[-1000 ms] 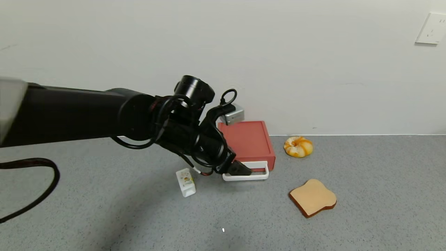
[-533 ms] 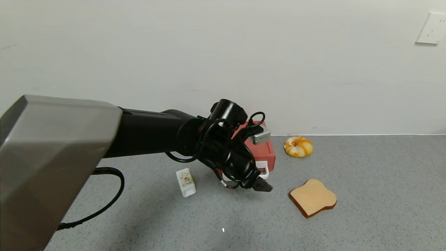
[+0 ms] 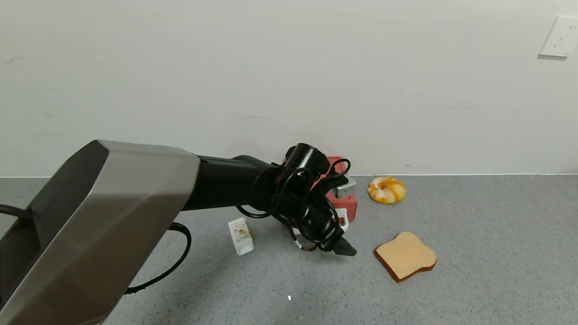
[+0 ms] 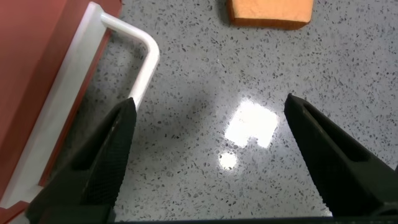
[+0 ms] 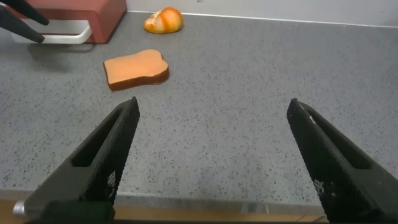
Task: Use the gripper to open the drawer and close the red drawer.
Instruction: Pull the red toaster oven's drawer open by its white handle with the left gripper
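One second is enough to shift the whole picture: the left gripper (image 3: 337, 248), which a second ago had its fingertips well above the white loop handle (image 3: 342, 219) of the red drawer (image 3: 347, 202) near the middle of the head view, now sits lower and further right in the frame, off the handle and some way above the grey speckled counter (image 3: 474, 271), pointing toward the bread slice (image 3: 405, 255). Its jaws stand spread wide with nothing between them; the left wrist view shows bare counter in the gap, with the handle (image 4: 134, 74) passing one dark finger (image 4: 99, 165) on the outside rather than between the two. The drawer box stays against the wall at frame centre, mostly hidden behind the arm's cabled wrist, with only its right edge and a bit of handle showing. How far the drawer is pushed in cannot be settled from these views, though the handle appears to lie where it did a second earlier, which suggests no push has been made and the arm has only come down beside it. A bagel-like roll (image 3: 386, 189) lies by the wall right of the drawer, and a small white carton (image 3: 240, 235) lies left of the gripper. The right gripper (image 5: 211, 155) is parked apart, raised and open, empty, with the bread slice (image 5: 136, 69) ahead of it.
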